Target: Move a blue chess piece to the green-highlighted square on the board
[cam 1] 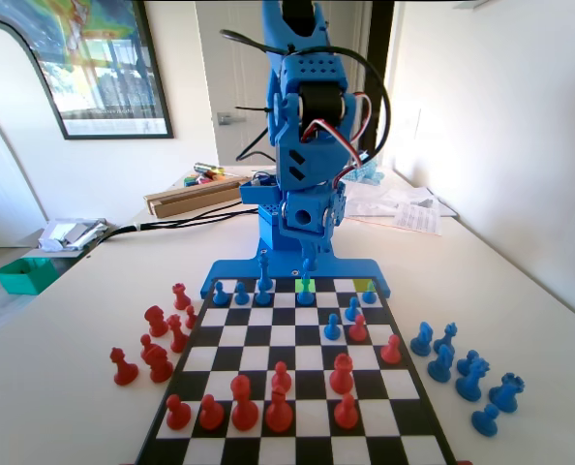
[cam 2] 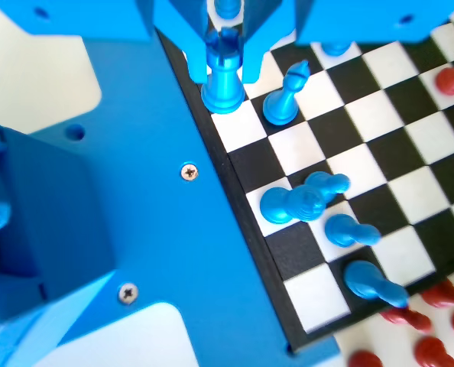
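Note:
The blue chess piece [cam 2: 223, 76], a stubby one with a notched top, stands upright at the board's back row right by the blue edge. My gripper [cam 2: 225, 70] is down around it, a jaw pressed against each side, so it is shut on the piece. In the fixed view the blue chess piece [cam 1: 307, 272] sits on the green-highlighted square [cam 1: 300, 287], under the gripper [cam 1: 307, 260] at the foot of the arm. The board [cam 1: 268, 334] stretches toward the camera.
A taller pointed blue piece [cam 2: 284, 95] stands one square from the held piece. Blue pawns [cam 2: 351, 229] line the same edge. Red pieces [cam 1: 278, 407] fill the near board; more red [cam 1: 154, 349] and blue pieces [cam 1: 467, 373] lie off either side. A yellow-green square [cam 1: 365, 288] is nearby.

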Motion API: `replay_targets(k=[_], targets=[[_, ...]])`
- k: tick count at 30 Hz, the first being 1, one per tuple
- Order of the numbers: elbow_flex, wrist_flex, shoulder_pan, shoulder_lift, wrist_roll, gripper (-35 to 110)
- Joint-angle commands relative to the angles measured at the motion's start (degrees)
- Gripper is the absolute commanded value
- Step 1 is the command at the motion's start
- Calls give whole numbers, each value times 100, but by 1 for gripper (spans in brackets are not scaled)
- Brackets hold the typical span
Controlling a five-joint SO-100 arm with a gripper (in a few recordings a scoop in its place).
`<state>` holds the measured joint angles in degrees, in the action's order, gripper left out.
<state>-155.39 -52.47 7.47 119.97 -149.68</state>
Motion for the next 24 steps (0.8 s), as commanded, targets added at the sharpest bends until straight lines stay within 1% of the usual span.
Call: replay_targets(k=[1,6,12,19,24], targets=[[-35,-35,-44,237,-202,1],[-53,53,-290,202,-396,1],[-114,422,-527,-70,-562,1],[-396,1063,-422,-272,-457,1],[-580,1283,-360,-290,-422,1]])
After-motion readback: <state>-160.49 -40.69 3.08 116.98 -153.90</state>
